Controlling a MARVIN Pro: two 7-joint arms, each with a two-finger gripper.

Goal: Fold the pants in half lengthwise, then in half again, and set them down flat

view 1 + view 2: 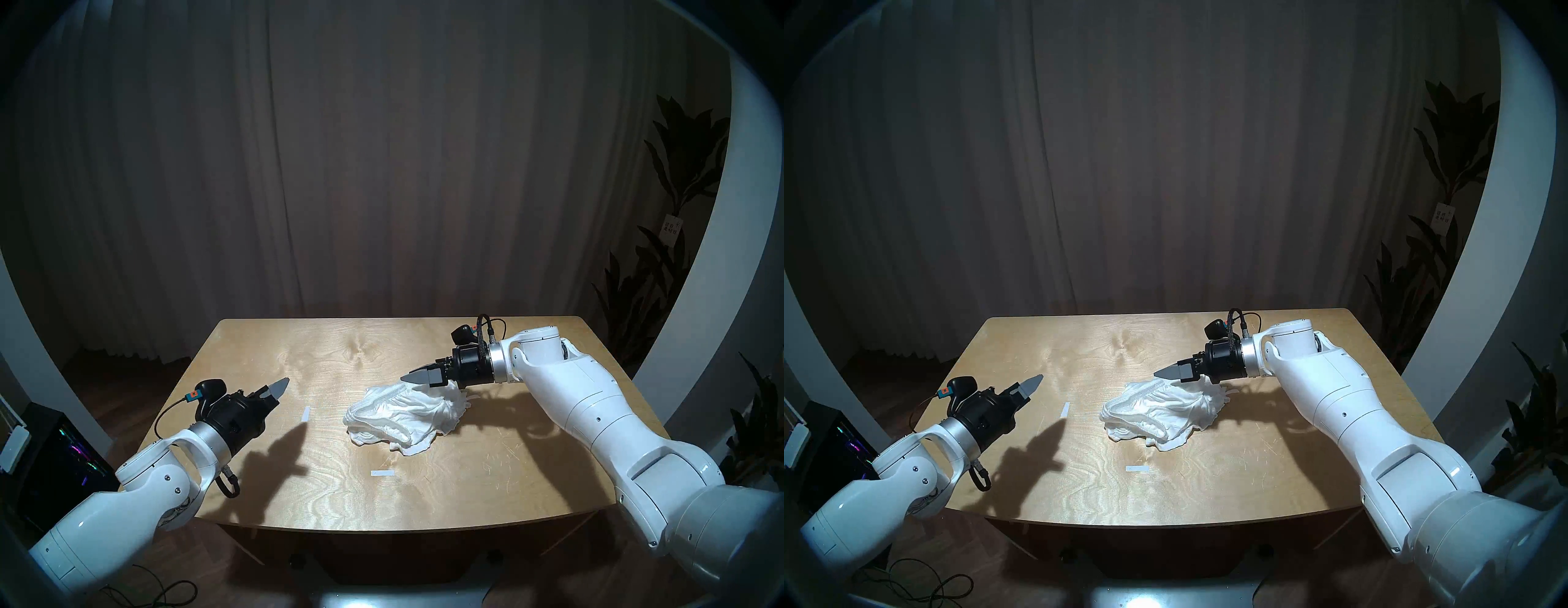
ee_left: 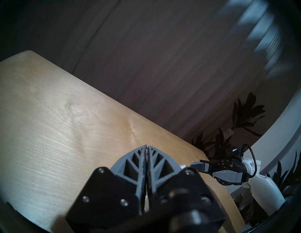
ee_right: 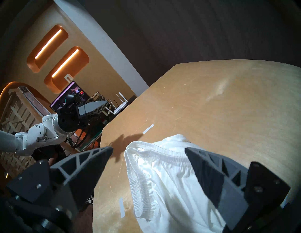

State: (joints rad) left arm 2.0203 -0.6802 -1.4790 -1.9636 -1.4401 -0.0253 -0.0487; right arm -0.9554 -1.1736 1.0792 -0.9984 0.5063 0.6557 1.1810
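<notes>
The pants point(image 1: 407, 414) point(image 1: 1161, 409) are a crumpled white heap at the table's middle. Their gathered waistband point(image 3: 146, 164) faces the robot's left. My right gripper point(image 1: 408, 377) point(image 1: 1160, 373) hovers low over the heap's far side. It is open, and in the right wrist view its two fingers point(image 3: 149, 148) straddle the waistband with nothing between them. My left gripper point(image 1: 281, 385) point(image 1: 1035, 380) is raised over the table's left part, well away from the pants. Its fingers point(image 2: 146, 146) are pressed together on nothing.
Two small white tape strips lie on the wooden table point(image 1: 339, 352): one point(image 1: 306, 413) left of the pants, one point(image 1: 382, 473) in front of them. A dark curtain hangs behind. Plants point(image 1: 679, 178) stand at the right, and a lit computer case point(image 1: 72, 458) sits on the floor at the left.
</notes>
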